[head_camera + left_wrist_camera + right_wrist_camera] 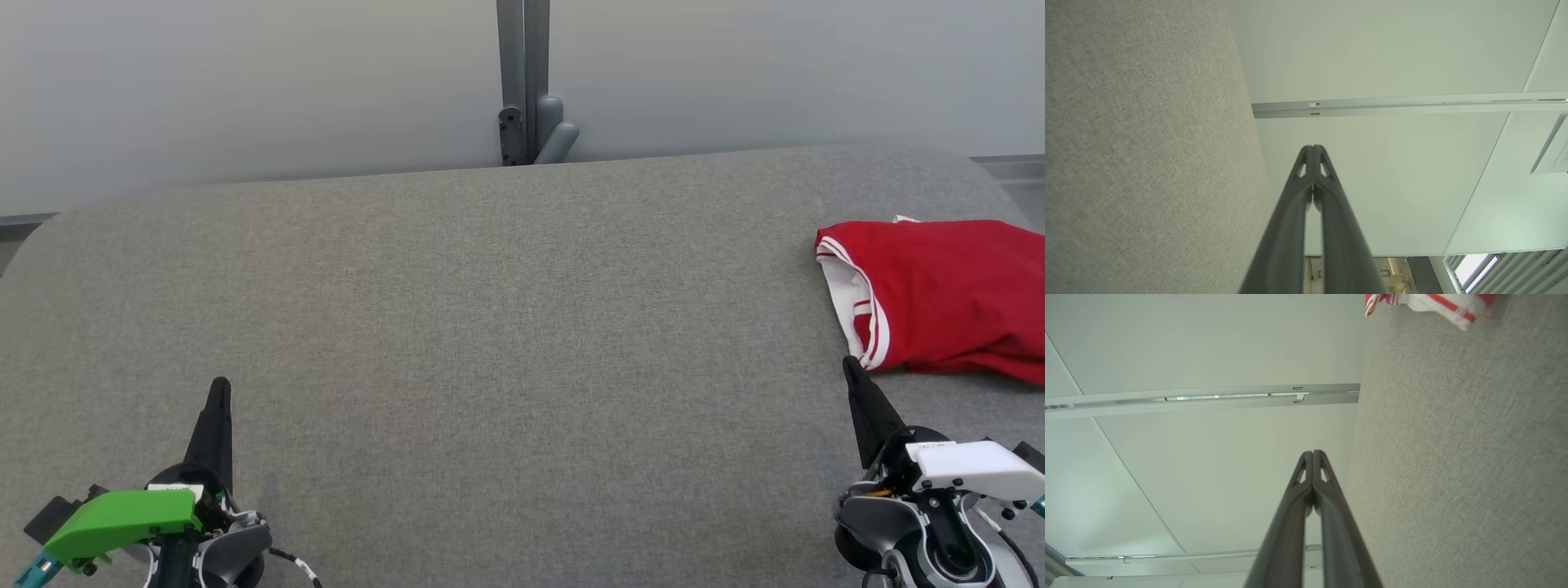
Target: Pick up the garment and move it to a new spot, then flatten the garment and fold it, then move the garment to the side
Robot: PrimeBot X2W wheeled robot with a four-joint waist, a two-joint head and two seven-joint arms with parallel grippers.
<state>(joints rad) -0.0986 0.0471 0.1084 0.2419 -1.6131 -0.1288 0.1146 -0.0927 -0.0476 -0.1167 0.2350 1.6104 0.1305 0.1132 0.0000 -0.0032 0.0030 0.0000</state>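
A red garment (947, 298) with white-and-red striped trim lies folded at the right edge of the grey fabric table (490, 327); its trim (1437, 304) peeks in at the top of the right wrist view. My right gripper (849, 366) sits shut just in front of the garment's near left corner, holding nothing. At the lower left my left gripper (220, 384) is shut and empty, far from the garment. In both wrist views the fingertips meet: left gripper (1313, 148), right gripper (1313, 452).
A pale wall with a grey vertical post (523, 82) stands behind the table's far edge. The table's rounded corners fall away at the far left and far right. Wide bare cloth spans between the two grippers.
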